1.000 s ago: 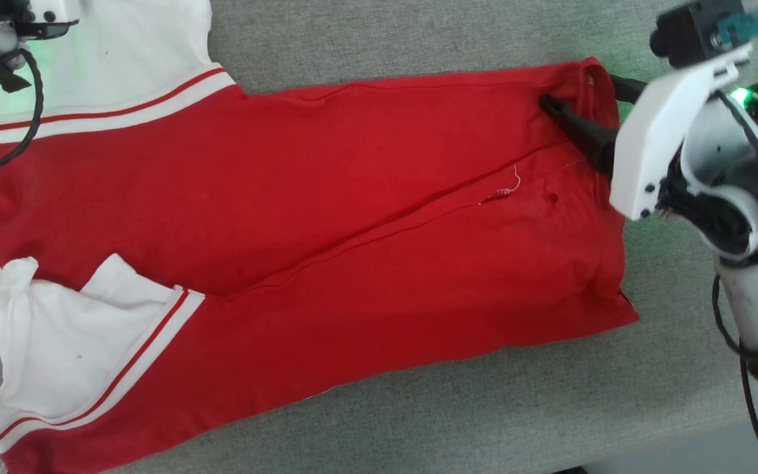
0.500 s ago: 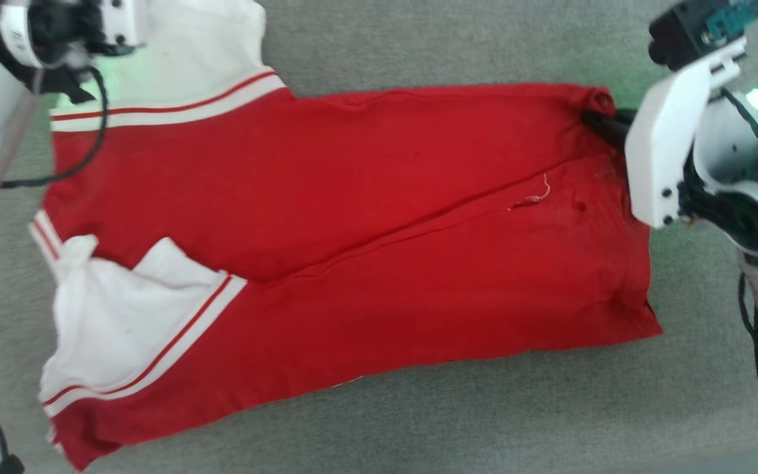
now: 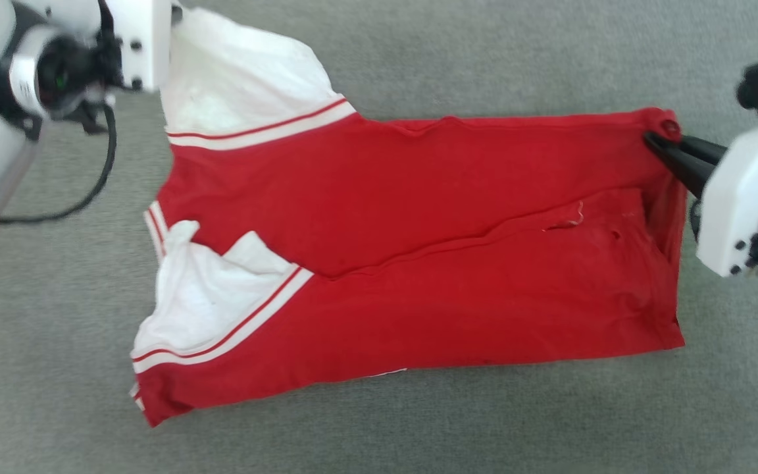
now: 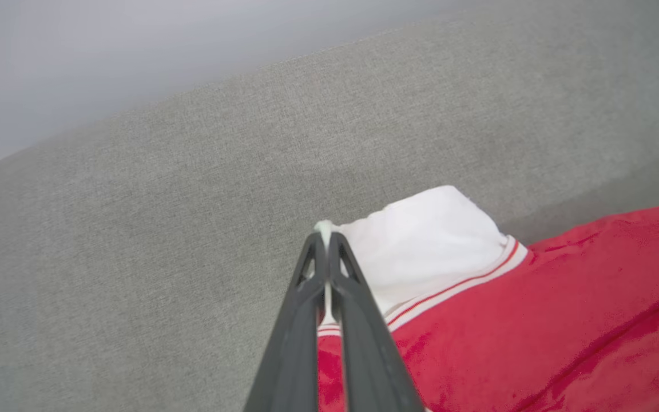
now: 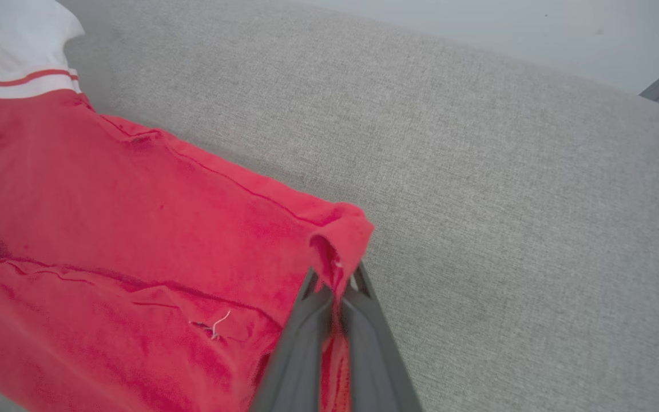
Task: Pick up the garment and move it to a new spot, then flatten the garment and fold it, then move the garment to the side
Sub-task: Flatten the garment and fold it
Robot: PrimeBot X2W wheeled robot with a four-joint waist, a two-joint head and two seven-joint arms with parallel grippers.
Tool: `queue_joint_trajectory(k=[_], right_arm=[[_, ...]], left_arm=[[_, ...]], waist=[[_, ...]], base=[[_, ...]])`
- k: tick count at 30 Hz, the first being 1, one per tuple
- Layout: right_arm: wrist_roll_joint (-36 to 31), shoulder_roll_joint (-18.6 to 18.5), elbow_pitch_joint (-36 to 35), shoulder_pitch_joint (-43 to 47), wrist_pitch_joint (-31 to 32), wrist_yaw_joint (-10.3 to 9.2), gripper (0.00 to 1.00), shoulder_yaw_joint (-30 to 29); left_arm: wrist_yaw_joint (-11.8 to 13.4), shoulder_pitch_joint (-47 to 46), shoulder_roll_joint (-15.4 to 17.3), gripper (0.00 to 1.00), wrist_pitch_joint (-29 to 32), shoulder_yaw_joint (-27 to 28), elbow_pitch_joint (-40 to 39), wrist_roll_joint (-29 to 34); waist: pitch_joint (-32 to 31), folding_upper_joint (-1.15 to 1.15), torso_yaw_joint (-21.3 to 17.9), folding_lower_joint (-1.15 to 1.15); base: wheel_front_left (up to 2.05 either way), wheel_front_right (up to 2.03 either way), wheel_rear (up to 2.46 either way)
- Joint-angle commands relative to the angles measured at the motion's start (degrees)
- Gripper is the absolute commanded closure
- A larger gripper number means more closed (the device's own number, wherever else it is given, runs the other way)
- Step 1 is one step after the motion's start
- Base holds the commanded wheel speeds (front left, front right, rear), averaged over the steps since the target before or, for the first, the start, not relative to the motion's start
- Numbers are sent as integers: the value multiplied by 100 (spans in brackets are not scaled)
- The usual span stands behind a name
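Garment [image 3: 418, 263]: red jersey lying flat-ish across the middle of the grey fabric surface [image 3: 484, 428], long axis running left to right. It looks partly folded, with a long crease down the red body. The near white sleeve [image 3: 208, 309] is tucked in on top at the left end. The far white sleeve [image 3: 241, 72] is raised off the surface at the far left. No lettering or number visible on this face.

Left gripper [image 4: 325, 237]: fingers pressed together, pinching the edge of the far white sleeve; a sliver of white cloth pokes out at the tips. Right gripper [image 3: 654, 140]: fingers also closed tight, pinching the far hem corner [image 5: 344, 229], which bunches into a small red roll just above the tips.

Step, by my read: the fold stage. Both far corners are gripped and the far edge is just coming off the surface, while the near edge lies flat.

Next move likely calls for:
- lifting both corners evenly
- keeping the far edge taut between the two arms
- carrying it over toward the near edge so the halves stack

Watch-out: the sleeve pinch is thin and could slip, and the tucked near sleeve may shift if the cloth drags.
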Motion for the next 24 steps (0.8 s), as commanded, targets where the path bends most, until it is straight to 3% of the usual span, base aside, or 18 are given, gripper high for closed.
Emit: queue_joint_trajectory(k=[1, 8, 16, 17, 20, 24], right_arm=[[10, -33, -147, 170, -24, -1, 100, -96], [25, -196, -894, 897, 47, -1, 100, -515], [165, -347, -1578, 1886, 0, -1, 100, -1056], [203, -362, -1611, 2132, -53, -1, 100, -1153], [247, -361, -1511, 2497, -118, -1, 100, -1258], [385, -270, -1163, 2784, -244, -1, 100, -1173]], left_arm=[[115, 177, 138, 100, 34, 9, -312, -59], [929, 959, 940, 100, 155, 1, -2340, -133], [2031, 2083, 1800, 100, 79, -96, -4513, -291], [2277, 2383, 1944, 100, 16, -132, -4884, -367], [2533, 2821, 2002, 100, -143, -228, -5198, -464], [2640, 3318, 1961, 100, -289, -368, -5106, -614]], waist=[[-192, 0, 165, 0], [-406, 0, 351, 0], [-477, 0, 455, 0], [-483, 0, 451, 0], [-473, 0, 445, 0], [-466, 0, 442, 0]], base=[[0, 0, 0], [0, 0, 0], [0, 0, 0], [0, 0, 0], [0, 0, 0], [0, 0, 0]])
